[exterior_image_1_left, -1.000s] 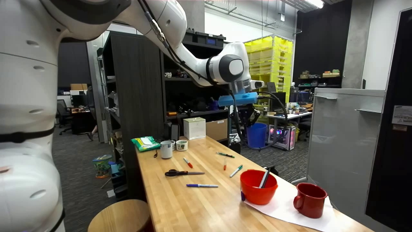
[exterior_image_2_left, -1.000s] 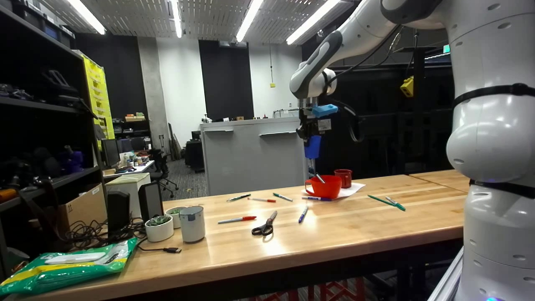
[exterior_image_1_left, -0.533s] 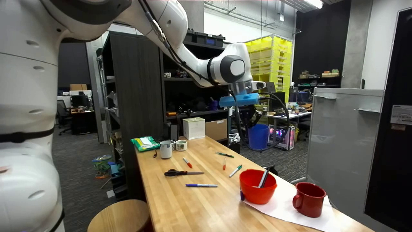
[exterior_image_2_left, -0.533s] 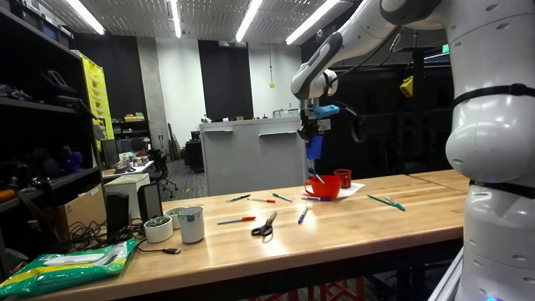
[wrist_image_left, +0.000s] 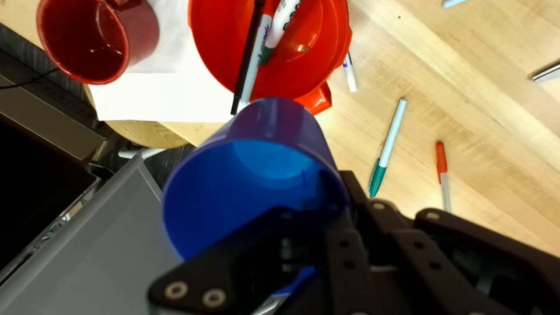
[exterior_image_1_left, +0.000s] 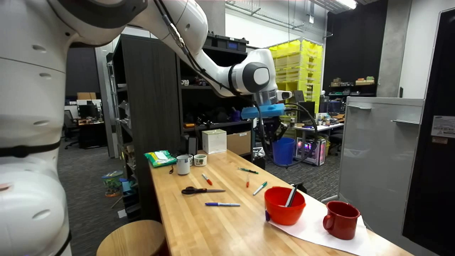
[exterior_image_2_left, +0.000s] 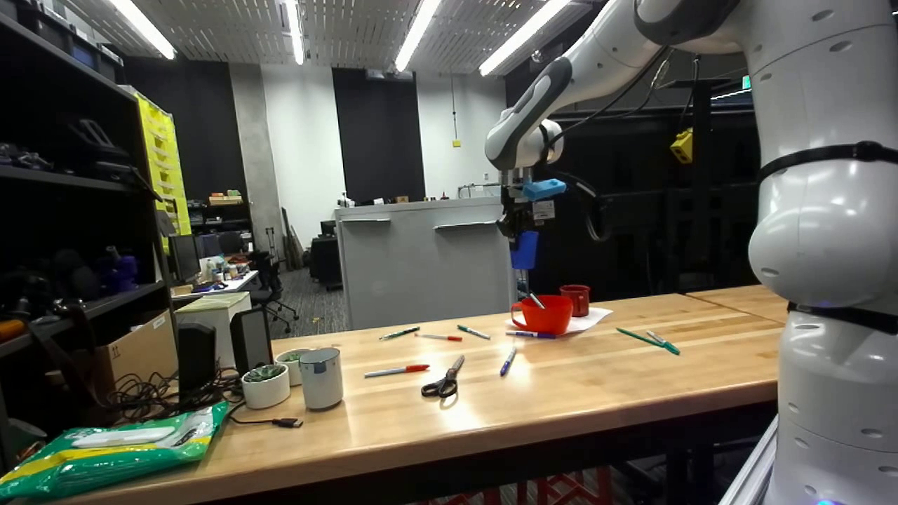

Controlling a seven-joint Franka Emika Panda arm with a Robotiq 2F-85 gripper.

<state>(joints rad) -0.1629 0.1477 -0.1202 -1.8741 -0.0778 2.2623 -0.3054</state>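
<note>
My gripper (wrist_image_left: 337, 189) is shut on the wall of a blue cup (wrist_image_left: 210, 188), with one finger inside the rim and one outside. In both exterior views the gripper (exterior_image_1_left: 277, 134) (exterior_image_2_left: 515, 237) holds the cup (exterior_image_1_left: 283, 151) (exterior_image_2_left: 524, 252) in the air, well above the table. The cup's open mouth faces the wrist camera, and only a small dark mark shows inside. A red bowl-like cup (wrist_image_left: 315, 57) with markers in it stands on the table beyond the held cup. A dark red mug (wrist_image_left: 144, 37) stands beside it on white paper (wrist_image_left: 166, 100).
On the wooden table (exterior_image_2_left: 589, 379) lie scissors (exterior_image_2_left: 442, 386) and several pens, among them a green-capped pen (wrist_image_left: 389, 144) and a red-capped pen (wrist_image_left: 442, 166). A grey mug (exterior_image_2_left: 323, 379), small potted plants (exterior_image_2_left: 266, 387) and a green packet (exterior_image_2_left: 126, 445) stand farther along. A grey cabinet (exterior_image_1_left: 380, 156) is beyond the table.
The gripper and blue cup have shifted very slightly, to one side and back, and sit a touch lower. The cup stays held. Nothing on the table has moved.
</note>
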